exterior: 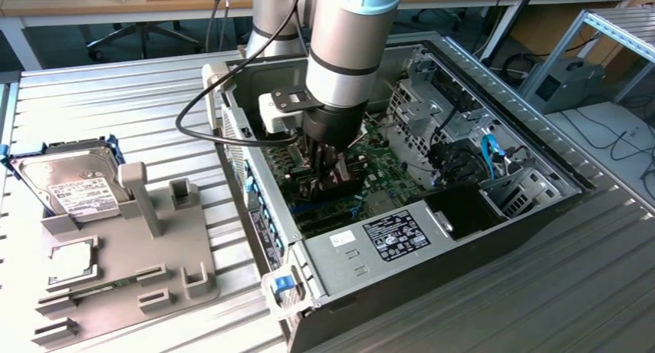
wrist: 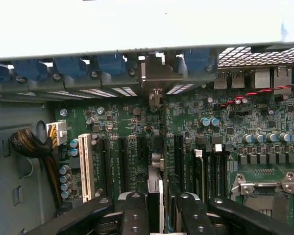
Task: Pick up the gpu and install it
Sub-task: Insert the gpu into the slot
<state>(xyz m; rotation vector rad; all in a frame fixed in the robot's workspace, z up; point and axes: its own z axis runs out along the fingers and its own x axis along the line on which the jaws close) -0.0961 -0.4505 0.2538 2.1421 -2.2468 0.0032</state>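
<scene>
Metal bench, open PC case [exterior: 532, 150].
Gripper [wrist: 156, 208] clamps the gpu [wrist: 155, 161] edge-on; judged best pressed straight, bracket aligned with slot.

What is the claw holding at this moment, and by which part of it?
The claw holds the gpu edge-on by its upper edge, above the motherboard slots inside the computer case.
</scene>
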